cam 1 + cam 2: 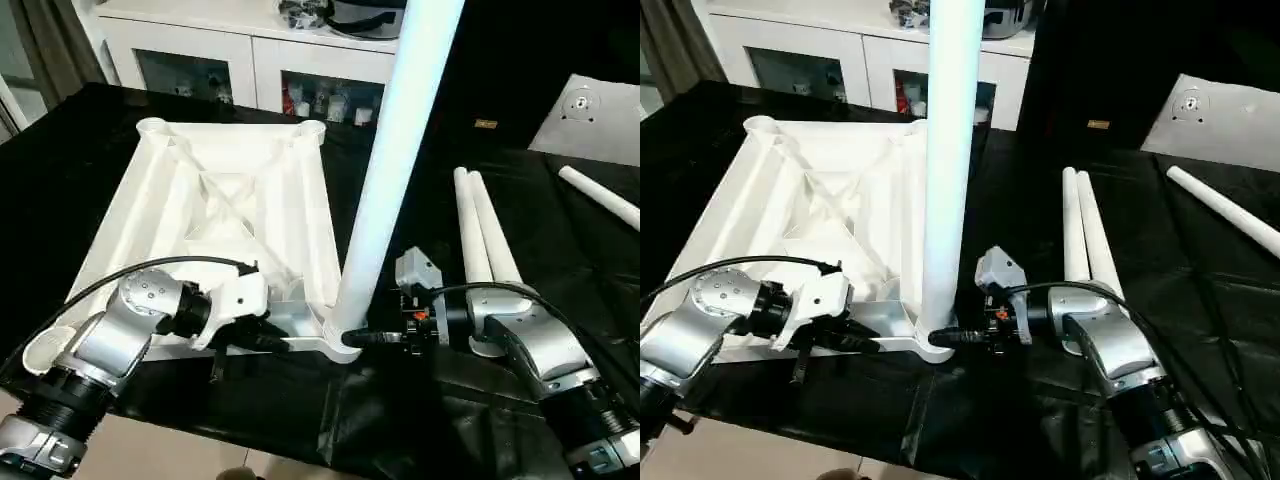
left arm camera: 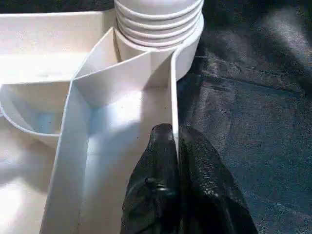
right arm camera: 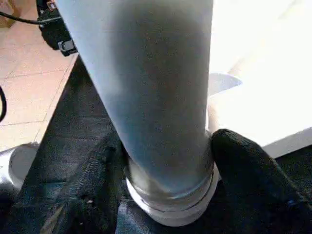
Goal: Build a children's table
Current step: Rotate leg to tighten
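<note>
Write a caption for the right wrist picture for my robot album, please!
Two black fingers hug the bottom of a white table leg standing in its corner socket.

Black table cover (image 1: 560,260), white cabinet (image 1: 250,55) behind, white panel (image 1: 590,115)

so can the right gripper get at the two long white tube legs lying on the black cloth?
Probably yes: the two legs lie uncovered just beyond the right gripper, though its fingers now straddle the upright leg.
</note>
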